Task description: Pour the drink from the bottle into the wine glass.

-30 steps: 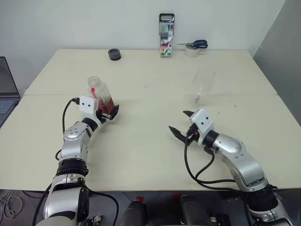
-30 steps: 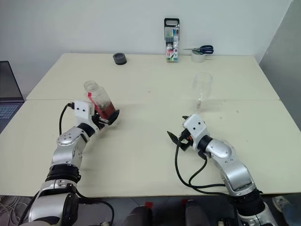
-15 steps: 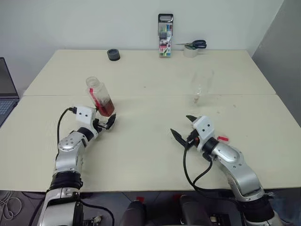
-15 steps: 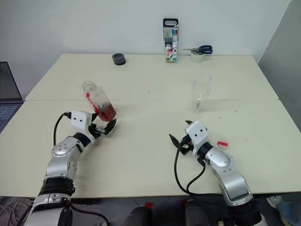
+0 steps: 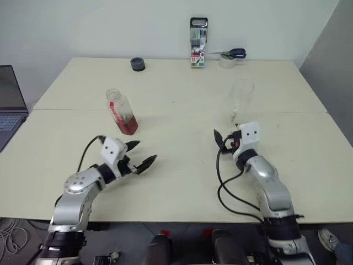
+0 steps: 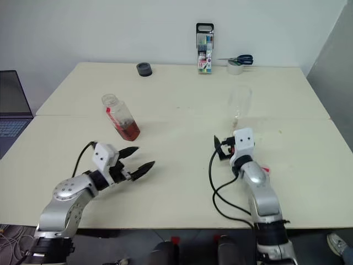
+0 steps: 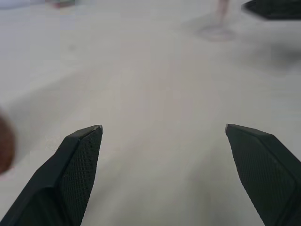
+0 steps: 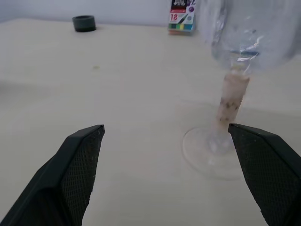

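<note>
The cream desk (image 5: pixel 182 182) carries everything. At its left edge, well left of the bottle, sits a laptop (image 5: pixel 8 107). The bottle (image 5: pixel 122 112) stands upright, uncapped, with red-brown drink (image 5: pixel 128 126) pooled in its lower part. Well to the right of the bottle is the wine glass (image 5: pixel 238 99), upright. The left end effector (image 5: pixel 142 155) hovers near the bottle on the robot's side, fingers spread wide, holding nothing. The right end effector (image 5: pixel 225 138) is just beside the glass's foot, fingers likewise spread and empty. Far behind the bottle stand a pen pack (image 5: pixel 197 50), scissors (image 5: pixel 230 53) on a tape roll (image 5: pixel 225 61), and a dark cap (image 5: pixel 138 64).
</note>
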`<state>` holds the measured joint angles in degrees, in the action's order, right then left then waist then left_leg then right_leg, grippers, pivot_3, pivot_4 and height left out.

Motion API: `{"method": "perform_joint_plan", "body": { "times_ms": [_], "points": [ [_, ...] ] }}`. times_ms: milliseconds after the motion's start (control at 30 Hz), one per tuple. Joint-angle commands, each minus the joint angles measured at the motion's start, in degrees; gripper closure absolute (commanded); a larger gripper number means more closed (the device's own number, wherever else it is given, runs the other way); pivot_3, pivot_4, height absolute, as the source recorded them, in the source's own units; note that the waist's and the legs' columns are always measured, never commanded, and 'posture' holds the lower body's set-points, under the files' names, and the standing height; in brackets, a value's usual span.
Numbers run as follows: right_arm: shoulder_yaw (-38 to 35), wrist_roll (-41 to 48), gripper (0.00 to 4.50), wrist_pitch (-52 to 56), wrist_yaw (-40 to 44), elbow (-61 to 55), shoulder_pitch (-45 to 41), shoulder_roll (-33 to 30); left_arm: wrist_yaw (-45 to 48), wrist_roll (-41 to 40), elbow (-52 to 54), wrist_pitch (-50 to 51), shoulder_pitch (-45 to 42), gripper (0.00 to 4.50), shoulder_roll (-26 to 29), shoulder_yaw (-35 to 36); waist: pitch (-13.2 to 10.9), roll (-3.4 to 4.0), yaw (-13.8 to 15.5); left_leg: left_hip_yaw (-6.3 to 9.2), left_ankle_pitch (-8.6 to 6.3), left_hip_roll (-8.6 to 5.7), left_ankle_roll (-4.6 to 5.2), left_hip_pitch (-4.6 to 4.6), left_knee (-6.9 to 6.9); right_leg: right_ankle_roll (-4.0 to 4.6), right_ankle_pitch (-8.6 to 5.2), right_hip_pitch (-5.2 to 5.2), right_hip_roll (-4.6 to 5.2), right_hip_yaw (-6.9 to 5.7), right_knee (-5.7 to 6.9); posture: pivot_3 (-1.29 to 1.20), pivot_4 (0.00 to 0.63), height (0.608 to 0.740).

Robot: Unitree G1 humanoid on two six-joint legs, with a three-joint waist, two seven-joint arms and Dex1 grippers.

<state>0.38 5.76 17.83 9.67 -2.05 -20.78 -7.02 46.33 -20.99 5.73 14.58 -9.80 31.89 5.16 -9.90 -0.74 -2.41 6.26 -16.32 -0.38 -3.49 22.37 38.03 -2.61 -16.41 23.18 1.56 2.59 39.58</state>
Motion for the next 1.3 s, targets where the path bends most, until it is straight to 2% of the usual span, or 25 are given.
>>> {"method": "perform_joint_plan", "body": {
  "times_ms": [33, 233, 633, 700, 1033, 1067, 1300],
  "points": [
    [-3.68, 0.71, 0.0, -2.96, -1.38, 6.18, -4.45, -0.38, 4.04, -1.89, 2.77, 1.2, -2.45, 0.04, 2.46, -0.7, 0.0, 0.0, -0.4, -0.02, 0.0, 0.02, 0.0, -0.01, -0.05, 0.01, 0.0, 0.02, -0.02, 0.02, 0.0, 0.0, 0.15, 0.74],
    [-6.93, 1.42, 0.0, -4.76, -2.82, 15.38, -11.23, -0.17, 7.03, -2.18, 2.21, 1.48, -5.97, 0.04, 3.57, -1.59, -0.01, 0.02, -0.93, -0.05, 0.0, 0.02, -0.01, -0.01, -0.1, 0.03, 0.02, 0.05, -0.02, 0.06, 0.01, 0.0, 0.15, 0.74],
    [-7.23, 2.81, 0.0, -7.65, 0.45, 24.13, -15.98, 0.27, 8.85, -2.13, 0.93, 0.84, -7.05, 0.04, 3.32, -1.41, -0.02, 0.03, -1.05, -0.05, -0.01, 0.02, 0.01, -0.01, -0.09, 0.03, 0.02, 0.05, -0.04, 0.09, 0.02, 0.0, 0.15, 0.74],
    [-7.35, 2.81, 0.57, -8.87, 0.83, 26.44, -17.23, 0.19, 8.88, -2.04, 0.57, 0.72, -7.41, 0.0, 3.22, -1.47, -0.02, 0.03, -1.09, -0.05, 0.0, 0.03, 0.01, -0.01, -0.09, 0.04, 0.02, 0.06, -0.04, 0.09, 0.02, 0.0, 0.15, 0.74],
    [-5.64, 2.25, 4.24, -12.51, 4.14, 29.98, -19.15, 0.38, 7.3, -2.27, 1.25, 1.75, -7.86, 0.0, 3.01, -0.88, -0.02, 0.04, -1.33, -0.05, 0.0, 0.02, 0.0, -0.01, -0.09, 0.04, 0.02, 0.06, -0.04, 0.09, 0.02, 0.0, 0.15, 0.74],
    [-5.02, 2.5, 4.38, -12.69, 5.36, 29.17, -18.87, 0.65, 7.08, -2.41, 1.59, 1.89, -7.62, 0.0, 3.13, -0.57, -0.02, 0.04, -1.38, -0.05, 0.0, 0.03, 0.0, -0.01, -0.09, 0.04, 0.02, 0.06, -0.04, 0.1, 0.02, 0.0, 0.15, 0.74],
    [1.67, 2.43, 4.38, -12.58, 12.96, 24.79, -16.68, 4.62, 5.28, -3.64, 4.95, 4.59, -4.9, 0.0, 4.5, 2.38, -0.03, 0.05, -2.36, -0.03, 0.0, 0.07, 0.0, -0.01, -0.13, 0.04, 0.02, 0.11, -0.07, 0.09, 0.09, 0.0, 0.15, 0.74]
  ]
}}
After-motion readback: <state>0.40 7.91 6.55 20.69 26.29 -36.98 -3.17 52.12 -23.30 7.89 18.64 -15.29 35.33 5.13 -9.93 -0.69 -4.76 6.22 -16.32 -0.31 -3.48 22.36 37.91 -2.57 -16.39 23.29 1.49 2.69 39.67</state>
